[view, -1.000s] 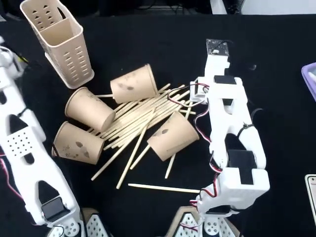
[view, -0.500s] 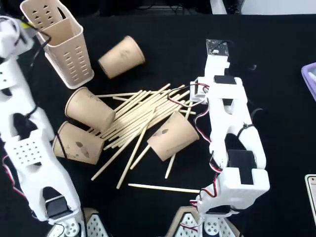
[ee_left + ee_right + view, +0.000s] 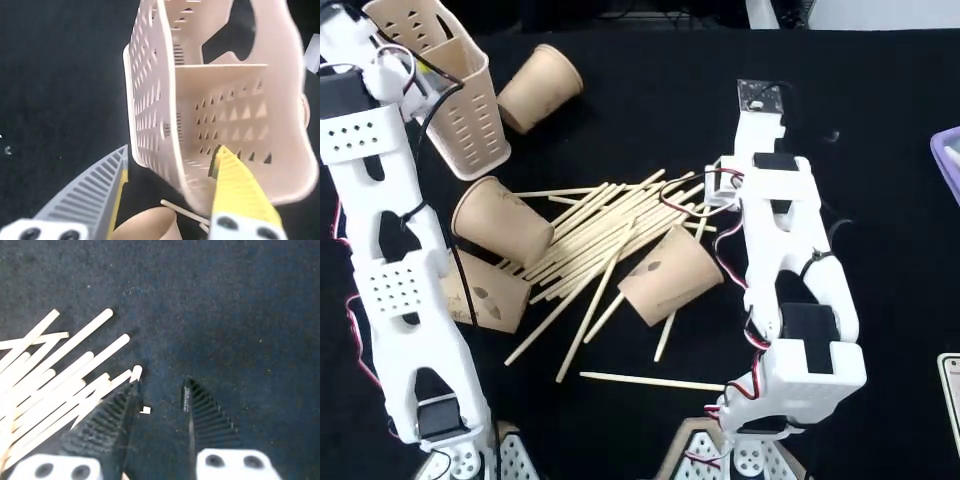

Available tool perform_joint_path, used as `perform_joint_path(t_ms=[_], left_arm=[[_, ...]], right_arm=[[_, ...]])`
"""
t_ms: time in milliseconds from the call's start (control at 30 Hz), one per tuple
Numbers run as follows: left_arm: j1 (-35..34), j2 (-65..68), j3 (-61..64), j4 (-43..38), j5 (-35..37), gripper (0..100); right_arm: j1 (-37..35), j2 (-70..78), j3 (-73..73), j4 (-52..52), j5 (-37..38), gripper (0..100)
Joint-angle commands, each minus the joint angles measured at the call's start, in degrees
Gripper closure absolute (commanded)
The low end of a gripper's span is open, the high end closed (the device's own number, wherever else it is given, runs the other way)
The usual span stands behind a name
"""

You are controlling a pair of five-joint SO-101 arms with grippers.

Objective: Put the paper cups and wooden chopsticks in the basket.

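Note:
A beige slotted basket point(image 3: 455, 95) stands at the far left of the table. My left arm point(image 3: 370, 130) stretches up beside it. In the left wrist view my left gripper point(image 3: 170, 150) is open, its jaws either side of the basket point(image 3: 215, 100) wall. One paper cup point(image 3: 540, 88) lies on its side right next to the basket. Three more cups point(image 3: 505, 222) point(image 3: 485, 292) point(image 3: 670, 275) lie around a pile of wooden chopsticks point(image 3: 605, 235). My right gripper point(image 3: 160, 385) is open over bare cloth, at the chopsticks' ends point(image 3: 75, 370).
A single chopstick point(image 3: 650, 381) lies apart near the front. A purple container point(image 3: 948, 160) sits at the right edge, with a card point(image 3: 952, 385) below it. The right arm point(image 3: 790, 290) stands right of the pile. The black cloth point(image 3: 620, 90) covers the table.
My left arm swung from the left edge up to the basket. One cup went from the top of the pile to beside the basket. The right arm stayed still.

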Motion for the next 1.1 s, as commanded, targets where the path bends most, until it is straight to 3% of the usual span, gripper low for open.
perform_joint_path(t_ms=[0,67,167,400,633,800,967,1067], left_arm=[[0.8,-0.8,-0.7,0.4,-0.2,73],[0.9,-0.8,-0.7,0.4,-0.2,78],[1.5,-0.8,-0.7,0.4,-0.4,97],[3.4,-1.4,-0.8,0.5,-11.7,97],[3.6,-10.5,-6.9,0.2,-22.1,97],[8.3,-15.3,-6.4,-1.2,-29.9,97],[11.8,-15.8,-6.4,-1.7,-33.3,97],[11.6,-15.7,-5.8,-6.0,-33.0,97]], right_arm=[[-0.8,-0.9,-0.2,-0.6,-0.1,85.8],[-0.7,-0.9,-0.2,-0.6,-0.1,85.8],[-0.6,-0.9,-0.2,-0.7,-0.1,85.8],[-0.6,-0.9,-0.2,-0.7,-0.1,85.8],[-0.7,-0.9,-0.2,-0.8,-0.1,85.8],[-0.6,-0.9,-0.2,-0.6,-0.1,85.8],[-0.6,-0.9,-0.1,-0.5,-0.1,85.8],[-0.6,-0.9,-0.1,-0.5,-0.1,85.8]])
